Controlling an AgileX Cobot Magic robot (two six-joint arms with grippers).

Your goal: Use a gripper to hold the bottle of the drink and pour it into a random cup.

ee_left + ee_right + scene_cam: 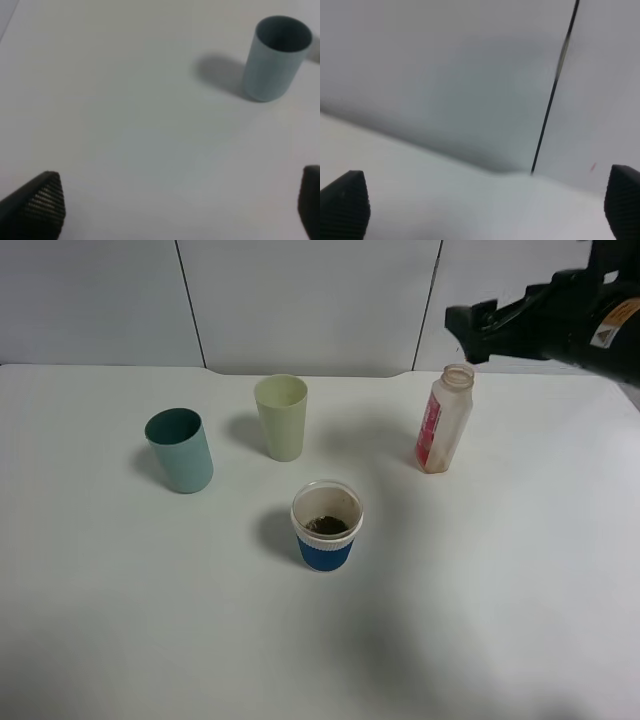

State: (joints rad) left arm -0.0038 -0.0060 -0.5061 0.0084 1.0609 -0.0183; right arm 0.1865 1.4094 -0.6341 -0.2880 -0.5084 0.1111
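Observation:
The bottle of the drink (443,420) stands upright on the white table, whitish with a pink label and an open neck. The cup (326,525), white with a blue sleeve, stands in front of it to the left and holds dark brown drink (326,526) at its bottom. My right gripper (468,328) hovers above the bottle's neck, apart from it. In the right wrist view it (482,207) is open and empty, facing the wall. My left gripper (172,210) is open and empty above bare table; the exterior high view does not show it.
A teal cup (180,450) stands at the left, and also shows in the left wrist view (275,57). A pale green cup (281,417) stands behind the blue-sleeved cup. A grey panelled wall (300,300) runs along the table's far edge.

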